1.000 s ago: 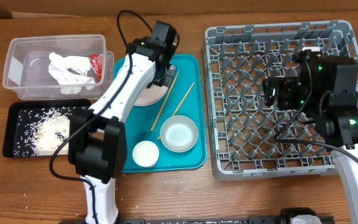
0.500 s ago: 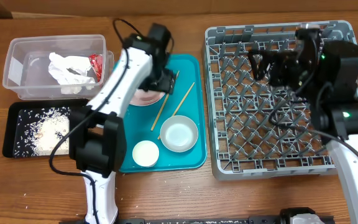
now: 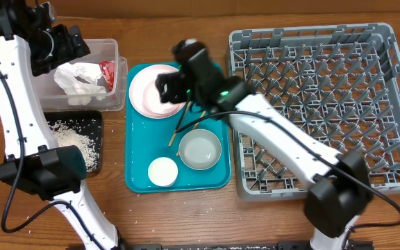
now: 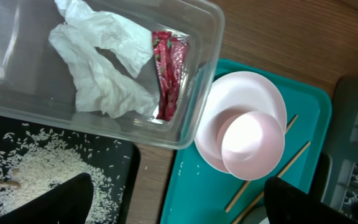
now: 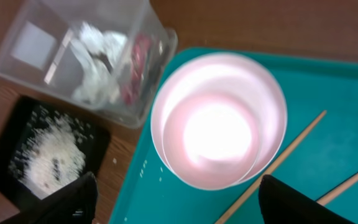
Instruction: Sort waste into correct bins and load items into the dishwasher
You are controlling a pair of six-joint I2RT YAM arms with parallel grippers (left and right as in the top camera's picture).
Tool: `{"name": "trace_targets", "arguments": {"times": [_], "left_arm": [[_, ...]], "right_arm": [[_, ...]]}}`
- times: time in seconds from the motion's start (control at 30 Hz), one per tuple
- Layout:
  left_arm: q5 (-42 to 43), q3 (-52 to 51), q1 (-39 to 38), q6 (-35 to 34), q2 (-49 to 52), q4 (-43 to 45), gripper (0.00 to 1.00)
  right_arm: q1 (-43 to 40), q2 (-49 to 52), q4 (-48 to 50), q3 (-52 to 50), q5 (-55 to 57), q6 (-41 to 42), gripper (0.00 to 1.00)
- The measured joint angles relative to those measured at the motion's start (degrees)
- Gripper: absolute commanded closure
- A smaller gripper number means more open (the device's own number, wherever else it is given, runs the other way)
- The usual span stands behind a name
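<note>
The pale pink plate (image 3: 146,97) lies on the teal tray with the pink bowl (image 5: 219,134) standing on it. My right gripper (image 3: 174,89) hovers open just above them, its jaws (image 5: 179,205) empty. My left gripper (image 3: 68,47) is open and empty above the clear tub (image 3: 26,52), which holds the crumpled napkin (image 4: 104,62) and the red wrapper (image 4: 169,74). Rice (image 4: 36,171) lies in the black tray (image 3: 92,149). The grey-green bowl (image 3: 200,149), the white cup (image 3: 162,171) and two chopsticks (image 5: 278,163) rest on the teal tray. The grey dish rack (image 3: 318,104) stands at the right.
The teal tray (image 3: 139,149) sits between the bins and the rack. My right arm stretches across the rack's left edge and the tray. A few rice grains are scattered on the wooden table (image 3: 186,208) near the front.
My left gripper has opened and swung left from the pink plate to above the clear tub. My right arm has crossed from the rack to above the plate and bowl.
</note>
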Motion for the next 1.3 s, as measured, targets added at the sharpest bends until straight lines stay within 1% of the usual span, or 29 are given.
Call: {"name": "trace_targets", "arguments": {"times": [0.13, 0.27, 0.43, 0.57, 0.7, 0.73, 0.8, 0.83, 0.87, 1.0, 1.13, 1.27, 1.3], "left_arm": [[-0.02, -3.13, 0.68, 0.42, -0.02, 1.2, 0.09], [-0.02, -6.82, 0.68, 0.44, 0.0, 2.25, 0.1], [-0.04, -10.08, 0.68, 0.44, -0.02, 2.75, 0.1], [-0.02, -10.62, 0.68, 0.46, -0.02, 3.02, 0.1], [-0.02, -10.62, 0.61, 0.46, 0.0, 3.39, 0.11], [-0.02, -10.62, 0.52, 0.46, 0.0, 3.39, 0.1], [-0.02, -10.62, 0.52, 0.46, 0.0, 3.45, 0.11], [-0.02, -10.62, 0.52, 0.46, 0.0, 3.67, 0.11], [-0.04, -10.62, 0.5, 0.46, -0.02, 3.85, 0.11], [-0.02, -10.67, 0.13, 0.46, 0.0, 4.39, 0.1], [-0.04, -10.67, -0.35, 0.46, -0.02, 4.46, 0.1], [-0.02, -10.67, -0.35, 0.46, -0.02, 4.46, 0.1], [-0.02, -10.67, -0.35, 0.46, -0.02, 4.46, 0.1]], "right_arm": [[0.13, 4.74, 0.79, 0.0, 1.77, 0.92, 0.31], [-0.55, 9.6, 6.8, 0.22, 2.84, 2.12, 0.42], [-0.55, 14.64, 8.87, 0.22, 5.01, 3.45, 0.45], [-0.83, 16.22, 8.9, 0.22, 6.88, 3.74, 0.49], [-1.42, 16.76, 9.05, 0.22, 7.69, 3.74, 0.47], [-1.49, 17.03, 9.29, 0.22, 7.72, 3.67, 0.4], [-1.66, 17.09, 9.38, 0.37, 7.67, 2.89, 0.29], [-1.66, 17.11, 9.27, 1.03, 7.74, 2.32, 0.25], [-1.68, 17.11, 8.83, 2.01, 7.74, 1.66, 0.24], [-1.68, 17.07, 7.19, 6.71, 8.15, -0.85, 0.23], [-1.77, 17.05, 4.76, 7.69, 9.05, -1.44, 0.25], [-2.54, 17.16, 3.19, 7.69, 10.54, -1.66, 0.3], [-2.91, 17.35, 3.17, 7.69, 10.73, -1.46, 0.33]]}}
